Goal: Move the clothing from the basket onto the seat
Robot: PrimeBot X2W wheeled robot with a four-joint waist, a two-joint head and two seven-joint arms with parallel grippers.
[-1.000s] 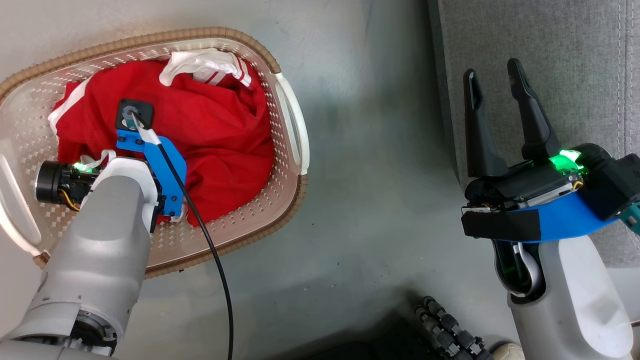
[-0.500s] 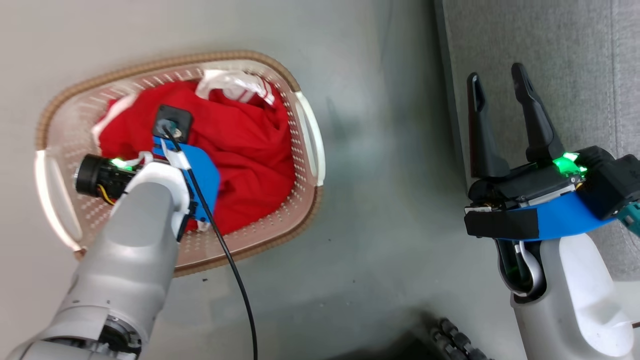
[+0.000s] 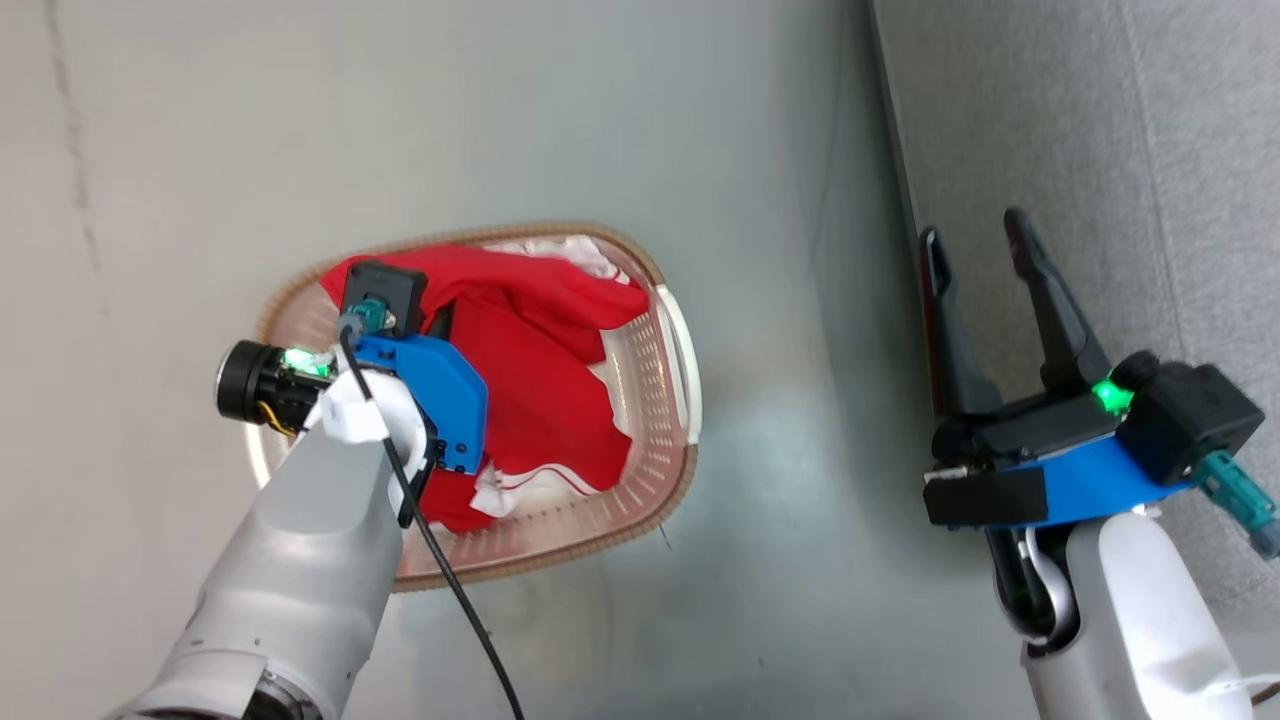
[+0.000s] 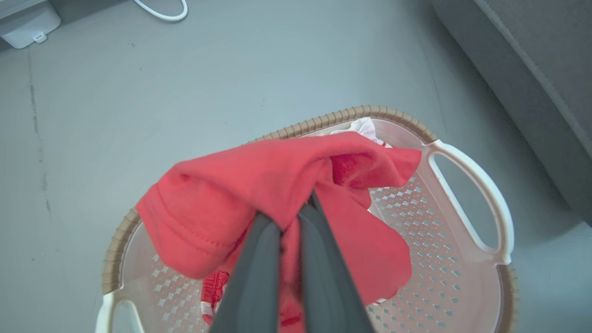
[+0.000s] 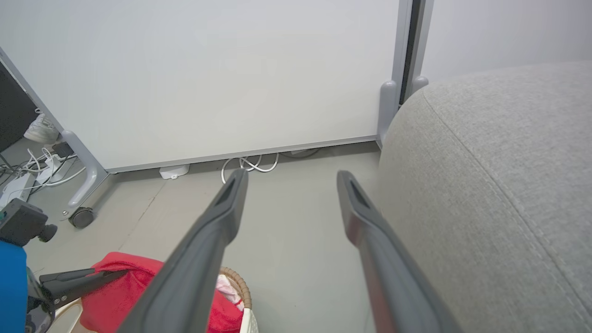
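Note:
My left gripper (image 4: 296,210) is shut on a fold of the red clothing (image 4: 240,180), which hangs bunched over the basket (image 4: 462,152). In the head view the lifted garment (image 3: 540,350) drapes from under my left wrist, which hides the fingers. More red cloth with white stripes (image 3: 545,478) lies on the basket's floor, inside the brown rim (image 3: 560,232). My right gripper (image 3: 975,232) is open and empty, hovering at the edge of the grey seat (image 3: 1150,150). The right wrist view shows that gripper (image 5: 291,175) with the seat (image 5: 499,185) beside it and the red cloth (image 5: 111,286) low on the left.
Grey floor (image 3: 780,520) separates the basket from the seat. A white partition (image 5: 208,78) on a castor (image 5: 83,216) stands ahead, with white cables (image 5: 249,163) at its foot. A white box (image 4: 27,18) and a cable loop (image 4: 162,11) lie on the floor beyond the basket.
The head camera has risen, so the basket looks smaller and lower. My left gripper has lifted a red garment up out of the pile. The right gripper stays open.

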